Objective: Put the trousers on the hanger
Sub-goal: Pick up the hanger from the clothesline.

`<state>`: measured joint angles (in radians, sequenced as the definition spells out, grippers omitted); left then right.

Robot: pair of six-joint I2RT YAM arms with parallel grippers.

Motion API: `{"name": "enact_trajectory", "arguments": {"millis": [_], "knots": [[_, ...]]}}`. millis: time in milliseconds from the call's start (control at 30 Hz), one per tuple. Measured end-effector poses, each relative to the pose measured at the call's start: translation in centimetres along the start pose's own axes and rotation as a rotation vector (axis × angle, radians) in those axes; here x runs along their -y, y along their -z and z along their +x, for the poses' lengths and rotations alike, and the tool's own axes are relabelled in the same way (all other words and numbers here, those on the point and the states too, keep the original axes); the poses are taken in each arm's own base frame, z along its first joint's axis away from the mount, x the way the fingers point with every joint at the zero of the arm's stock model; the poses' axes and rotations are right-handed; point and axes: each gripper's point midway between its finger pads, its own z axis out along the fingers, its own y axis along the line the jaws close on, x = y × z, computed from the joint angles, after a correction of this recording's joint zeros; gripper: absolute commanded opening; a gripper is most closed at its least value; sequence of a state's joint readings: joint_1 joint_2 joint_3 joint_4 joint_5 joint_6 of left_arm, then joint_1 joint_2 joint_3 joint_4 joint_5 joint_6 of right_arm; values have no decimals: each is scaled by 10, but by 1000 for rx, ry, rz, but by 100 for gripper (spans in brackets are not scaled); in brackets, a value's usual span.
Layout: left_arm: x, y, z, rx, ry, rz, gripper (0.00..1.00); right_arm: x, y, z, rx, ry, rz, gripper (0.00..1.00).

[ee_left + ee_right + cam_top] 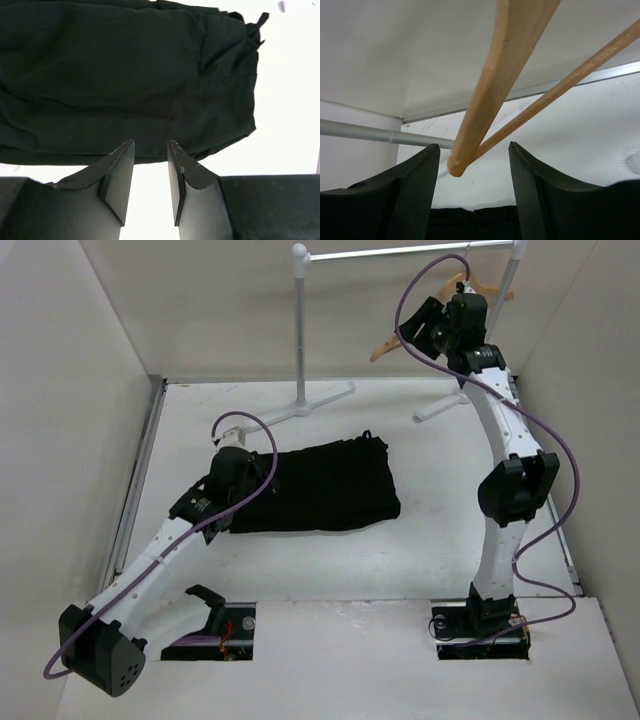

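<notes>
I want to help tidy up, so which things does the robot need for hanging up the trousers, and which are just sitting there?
Needed for the job:
- trousers
- hanger
- left gripper
- right gripper

Just there:
- clothes rail
- table

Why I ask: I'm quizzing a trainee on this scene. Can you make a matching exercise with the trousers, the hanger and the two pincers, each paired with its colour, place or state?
Column 1
1. trousers
2. hanger
3. left pincer
4. right pincer

Column 2
A. part open, well above the black fabric
B. black, lying flat on the table
C. open, a wooden tip between its fingers
D. light wood, up by the grey rail

Pairs: 1-B, 2-D, 3-A, 4-C
</notes>
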<state>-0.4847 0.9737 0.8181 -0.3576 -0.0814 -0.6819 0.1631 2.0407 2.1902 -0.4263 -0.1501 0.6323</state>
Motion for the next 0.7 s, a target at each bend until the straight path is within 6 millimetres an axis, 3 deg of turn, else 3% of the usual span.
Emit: {"name": "enact_trajectory", "arguments": {"millis": [433, 700], "knots": [[-9, -7, 3, -18, 0, -37, 29, 7, -29, 13, -39, 9, -19, 55], [-10, -11, 5, -30, -2, -47, 29, 4, -37, 17, -48, -4, -57, 30]]}}
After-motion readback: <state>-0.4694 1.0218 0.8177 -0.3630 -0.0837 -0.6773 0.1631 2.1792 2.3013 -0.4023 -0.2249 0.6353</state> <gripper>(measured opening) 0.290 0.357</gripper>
